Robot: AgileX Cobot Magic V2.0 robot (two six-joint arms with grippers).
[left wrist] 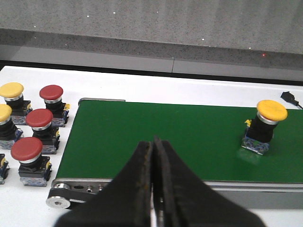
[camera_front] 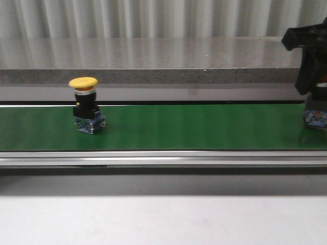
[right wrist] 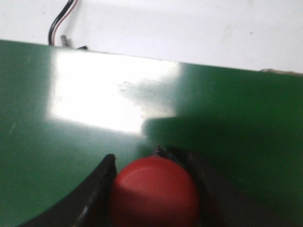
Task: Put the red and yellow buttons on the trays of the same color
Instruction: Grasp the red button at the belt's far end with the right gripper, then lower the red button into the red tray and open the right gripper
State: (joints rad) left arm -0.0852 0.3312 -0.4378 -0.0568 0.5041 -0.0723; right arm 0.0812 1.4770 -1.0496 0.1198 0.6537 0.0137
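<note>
Right tool pinches red button over green belt; left tool pressed together; yellow button upright on belt's left.

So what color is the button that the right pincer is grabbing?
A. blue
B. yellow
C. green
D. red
D. In the right wrist view, the right pincer has its fingers on both sides of a red button sitting on the green belt; the yellow button stands alone farther along the belt.
</note>
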